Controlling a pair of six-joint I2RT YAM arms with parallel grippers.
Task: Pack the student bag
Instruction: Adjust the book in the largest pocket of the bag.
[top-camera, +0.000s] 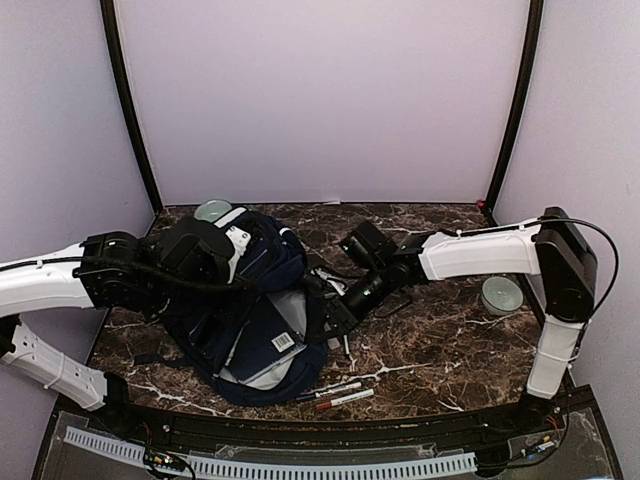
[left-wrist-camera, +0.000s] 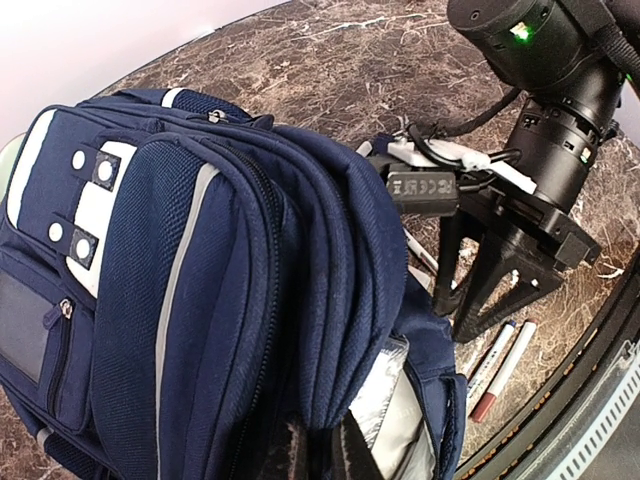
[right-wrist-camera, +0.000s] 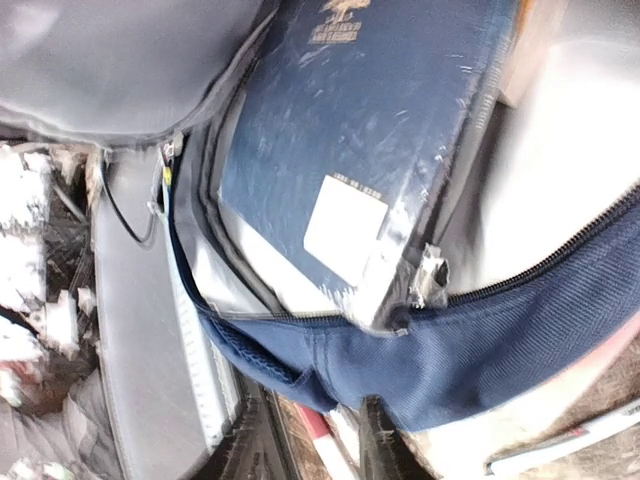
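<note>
The navy student bag (top-camera: 250, 300) lies on the marble table with its main pocket gaping toward the front. A navy hardcover book (top-camera: 270, 335) with a white label sits inside the opening, its cover filling the right wrist view (right-wrist-camera: 370, 110). My left gripper (left-wrist-camera: 328, 440) is shut on a fold of the bag's upper fabric (left-wrist-camera: 340, 250) and holds it up. At the pocket's right edge, my right gripper (right-wrist-camera: 318, 435) is open beside the blue zip rim (right-wrist-camera: 330, 375), and the rim sags toward it. From above, the right gripper (top-camera: 322, 318) is at the bag's right side.
Two white markers (top-camera: 335, 388) (top-camera: 345, 400), one red-capped, lie near the front edge just right of the bag. A grey-green disc (top-camera: 502, 295) rests by the right arm, and another (top-camera: 212, 210) lies behind the bag. Purple walls enclose the table.
</note>
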